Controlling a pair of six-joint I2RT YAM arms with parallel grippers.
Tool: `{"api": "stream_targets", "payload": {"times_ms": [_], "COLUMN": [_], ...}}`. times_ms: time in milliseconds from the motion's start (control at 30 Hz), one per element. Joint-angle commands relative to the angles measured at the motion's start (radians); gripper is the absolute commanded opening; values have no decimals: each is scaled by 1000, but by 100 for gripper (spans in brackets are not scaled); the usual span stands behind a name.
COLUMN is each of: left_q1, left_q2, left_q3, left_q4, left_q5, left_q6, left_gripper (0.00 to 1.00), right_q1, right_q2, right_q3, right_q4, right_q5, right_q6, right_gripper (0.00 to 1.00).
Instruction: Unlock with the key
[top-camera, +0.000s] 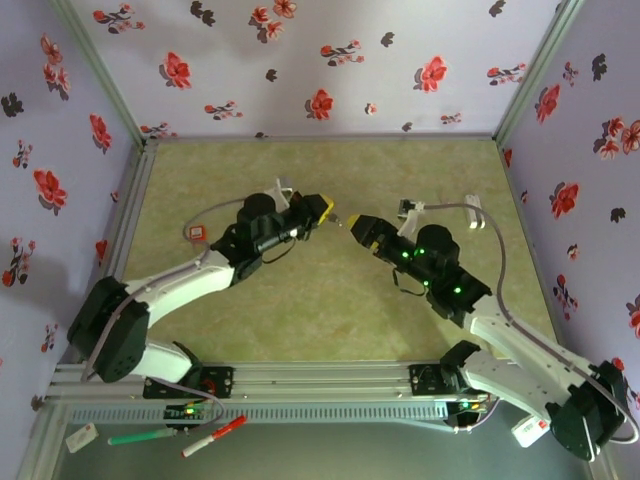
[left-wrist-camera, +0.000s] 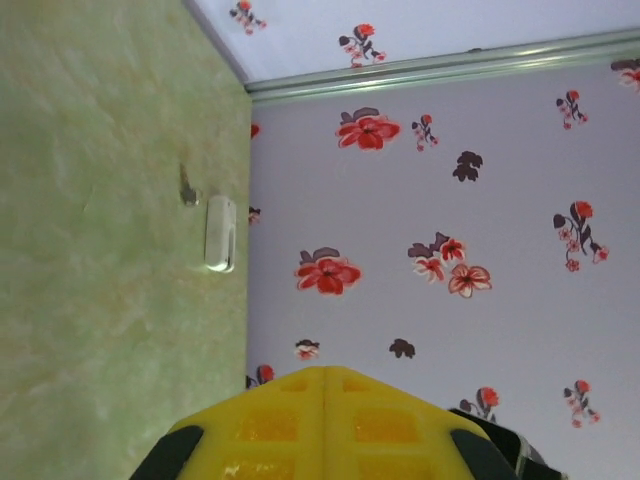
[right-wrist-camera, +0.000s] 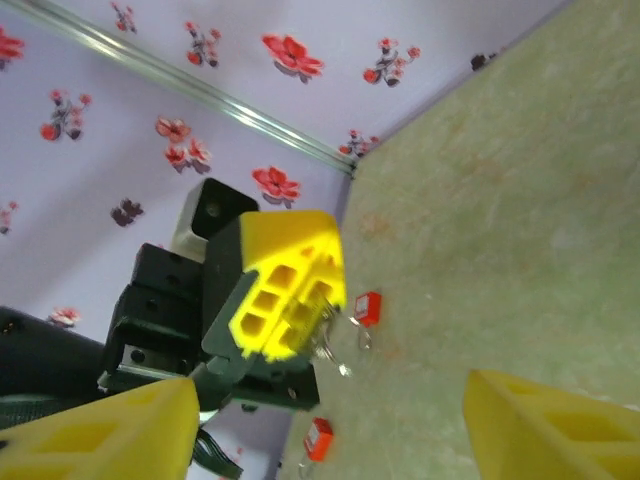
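green mat below — key pinched in the left gripper.

Counter: a matt, mottled green mat, faintly grainy, no shine. Walls are flat, matt lilac sheet printed with red flowers. Along the near edge, the frame rail is bare brushed metal with a dull gleam. Left tool: yellow plastic fingers moulded in a waffle grid, satin rather than glossy, on a matt black plastic body. Pinched in them is the key, bright bare metal, glinting. Right tool: the same yellow gridded plastic. Red padlock on the mat, with a smooth, slightly shiny body. White arm link: a smooth, glossy shell.
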Motion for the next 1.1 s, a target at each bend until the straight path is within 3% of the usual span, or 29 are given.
{"api": "stream_targets", "payload": {"times_ms": [0, 133, 233, 433, 833, 1067], "left_q1": [5, 7, 7, 5, -5, -5], "left_q2": [-92, -91, -77, -66, -65, -61], "left_q3": [148, 270, 310, 314, 287, 272], "left_q4": [-241, -433, -493, -479, -431, -411], "left_q5": [37, 106, 135, 149, 159, 160], "left_q6": [359, 559, 613, 622, 617, 607], "left_gripper": [0, 0, 0, 0, 0, 0], "right_q1": [-31, -90, -101, -90, -6, 19], "right_q2": [-78, -118, -89, 31, 209, 256], "right_q3": [45, 50, 40, 10, -5, -6], "right_q4": [-73, -32, 64, 287, 459, 544], "right_q5": [-41, -148, -209, -282, -229, -239], "right_q6": [-75, -96, -90, -52, -62, -37], "right_gripper": [85, 93, 93, 93, 90, 80]}}
